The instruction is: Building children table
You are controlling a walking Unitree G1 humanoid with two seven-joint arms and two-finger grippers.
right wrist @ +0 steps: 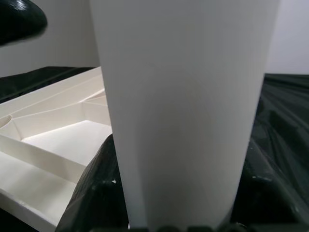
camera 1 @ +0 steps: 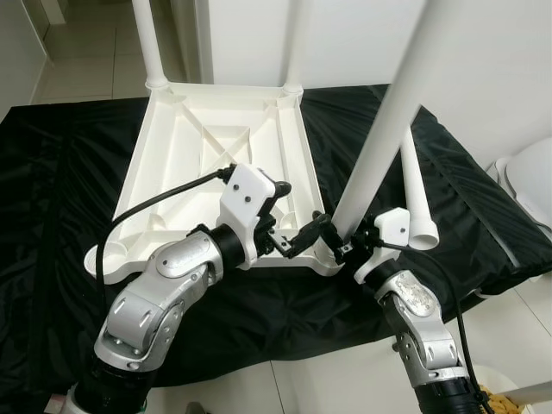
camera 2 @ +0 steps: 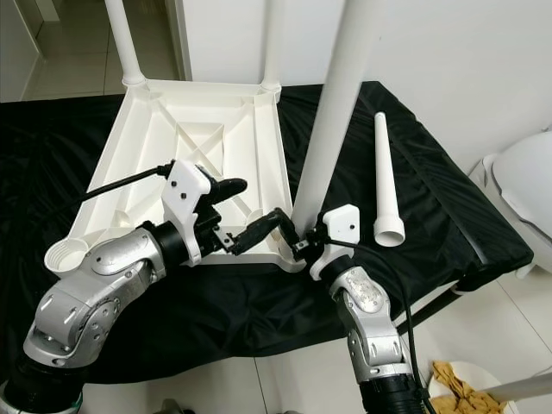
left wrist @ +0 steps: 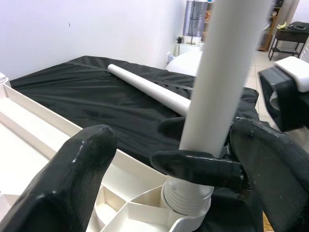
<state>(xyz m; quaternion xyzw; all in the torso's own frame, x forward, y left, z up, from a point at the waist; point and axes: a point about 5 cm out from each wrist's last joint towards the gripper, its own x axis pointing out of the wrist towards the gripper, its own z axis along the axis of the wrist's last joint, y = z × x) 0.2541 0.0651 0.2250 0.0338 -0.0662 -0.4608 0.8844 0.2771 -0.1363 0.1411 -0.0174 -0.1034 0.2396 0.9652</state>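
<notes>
The white table top (camera 1: 216,129) lies upside down on a black cloth (camera 1: 60,172). Two white legs (camera 1: 145,39) (camera 1: 297,39) stand in its far corners. A third leg (camera 1: 379,147) stands tilted in the near right corner socket (left wrist: 186,200). My right gripper (camera 1: 345,246) is shut on that leg just above the socket, with its fingers (right wrist: 96,193) either side. Just left of the leg's base, my left gripper (camera 2: 263,200) is open, fingers (left wrist: 82,164) spread wide and apart from the leg. A loose leg (camera 2: 385,181) lies on the cloth to the right.
The near left corner socket (camera 2: 62,256) has no leg in it. A white rounded fixture (camera 2: 526,181) stands at the right beyond the cloth's edge. A yellow rag (camera 2: 457,379) lies in a round white container by my right arm.
</notes>
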